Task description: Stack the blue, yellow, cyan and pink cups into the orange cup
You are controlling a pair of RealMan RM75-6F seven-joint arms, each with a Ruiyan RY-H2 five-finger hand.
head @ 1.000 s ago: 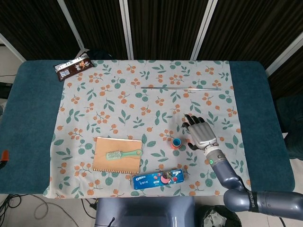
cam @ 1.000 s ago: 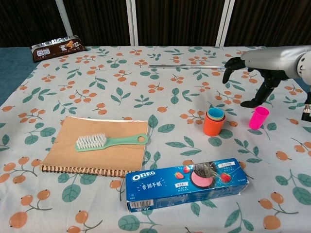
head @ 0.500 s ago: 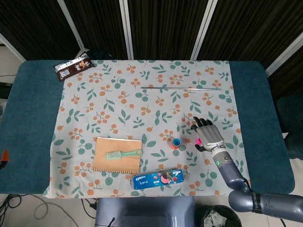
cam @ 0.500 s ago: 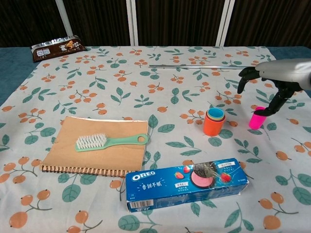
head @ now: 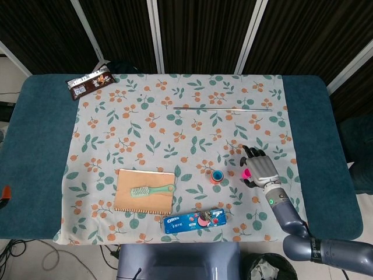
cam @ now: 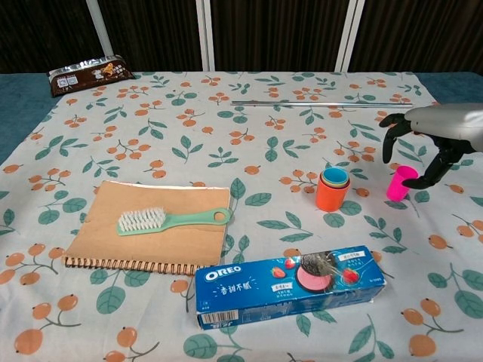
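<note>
- Orange plastic cup (cam: 330,195): stands upright, blue, yellow and cyan cups (cam: 334,178) nested inside it.
- Small pink plastic cup (cam: 401,182): upright, well to the right of the orange cup, apart from it.
- Right hand (cam: 432,133): over the pink cup, fingers (cam: 389,142) spread and curved around it, holding nothing.
- Step, by judgement: reaching for the last cup; the next move calls for closing on it, then lifting it leftward over the orange cup.
- Left hand: not visible.

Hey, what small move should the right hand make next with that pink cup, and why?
Probably close the fingers on the small pink plastic cup. The right hand is open around it, not visibly gripping, and it stands on the cloth beside the orange cup stack.
</note>
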